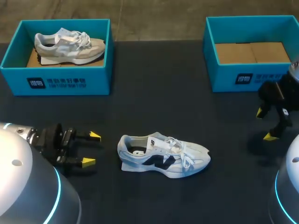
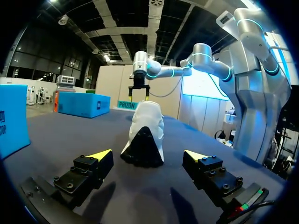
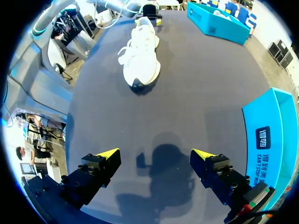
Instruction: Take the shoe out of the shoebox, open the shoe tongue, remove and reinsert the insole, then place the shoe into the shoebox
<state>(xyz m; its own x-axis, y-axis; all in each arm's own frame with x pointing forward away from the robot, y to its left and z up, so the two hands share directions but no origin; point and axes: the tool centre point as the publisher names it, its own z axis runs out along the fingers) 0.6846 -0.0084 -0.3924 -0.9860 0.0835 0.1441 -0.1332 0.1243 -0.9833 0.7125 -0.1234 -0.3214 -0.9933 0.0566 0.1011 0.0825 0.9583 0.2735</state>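
A white shoe [image 1: 163, 156] with a black side mark lies on the dark table, toe to the right. My left gripper [image 1: 91, 149] stands open just left of its heel, a short gap away; in the left wrist view the shoe [image 2: 144, 137] sits ahead of the open gripper [image 2: 148, 155]. My right gripper [image 1: 265, 124] hangs open at the right, in front of an empty blue shoebox [image 1: 252, 51]. In the right wrist view the shoe [image 3: 139, 58] lies far ahead of the open gripper [image 3: 155, 152]. A second shoebox [image 1: 58, 56] at the back left holds a grey shoe [image 1: 70, 45].
The right shoebox [image 3: 268, 140] stands close beside my right gripper. Open tabletop [image 1: 154, 93] lies between the two boxes and around the white shoe.
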